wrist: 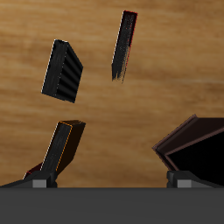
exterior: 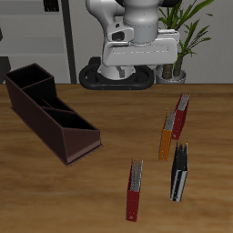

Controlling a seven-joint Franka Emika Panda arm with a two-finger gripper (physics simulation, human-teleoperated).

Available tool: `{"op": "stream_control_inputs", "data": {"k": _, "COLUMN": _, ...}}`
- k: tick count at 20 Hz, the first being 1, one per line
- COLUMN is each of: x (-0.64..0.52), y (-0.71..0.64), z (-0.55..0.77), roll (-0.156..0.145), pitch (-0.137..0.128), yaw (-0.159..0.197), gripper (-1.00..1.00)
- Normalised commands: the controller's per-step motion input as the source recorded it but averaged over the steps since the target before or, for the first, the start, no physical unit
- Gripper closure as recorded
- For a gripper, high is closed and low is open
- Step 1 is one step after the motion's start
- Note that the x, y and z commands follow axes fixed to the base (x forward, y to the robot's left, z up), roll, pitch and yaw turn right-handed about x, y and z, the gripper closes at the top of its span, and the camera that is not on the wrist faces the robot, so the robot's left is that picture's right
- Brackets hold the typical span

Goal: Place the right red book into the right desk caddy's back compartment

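Standing upright near the bench's [exterior: 109, 118] front edge, the right red book [exterior: 135, 190] runs front-to-back, well forward of the raised pincer [wrist: 112, 185]; its fingers appear spread, holding nothing.

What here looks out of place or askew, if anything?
Nothing looks spilled or damaged. The four books stand loose at uneven angles: the right red book beside the black book near the table's front edge, the orange book and darker red book farther back. The right desk caddy sits diagonally.
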Motion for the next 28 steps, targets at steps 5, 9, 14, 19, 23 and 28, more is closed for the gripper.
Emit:
{"op": "stream_control_inputs", "data": {"k": 5, "x": 0.23, "y": 0.04, "z": -0.06, "roll": -0.006, "pitch": 0.008, "yaw": 0.003, "gripper": -1.0}}
{"op": "stream_control_inputs", "data": {"k": 9, "x": 0.31, "y": 0.06, "z": 0.01, "roll": -0.03, "pitch": 0.007, "yaw": -0.005, "gripper": -1.0}}
{"op": "stream_control_inputs", "data": {"k": 14, "x": 0.21, "y": 0.08, "z": 0.03, "roll": -0.015, "pitch": -0.009, "yaw": -0.01, "gripper": -1.0}}
{"op": "stream_control_inputs", "data": {"k": 19, "x": 0.27, "y": 0.15, "z": 0.01, "roll": 0.004, "pitch": -0.026, "yaw": -0.005, "gripper": -1.0}}
{"op": "stream_control_inputs", "data": {"k": 23, "x": 0.15, "y": 0.01, "z": -0.01, "roll": -0.017, "pitch": -0.032, "yaw": 0.011, "gripper": -1.0}}
{"op": "stream_control_inputs", "data": {"k": 28, "x": 0.27, "y": -0.15, "z": -0.03, "roll": -0.033, "pitch": -0.039, "yaw": 0.002, "gripper": -1.0}}
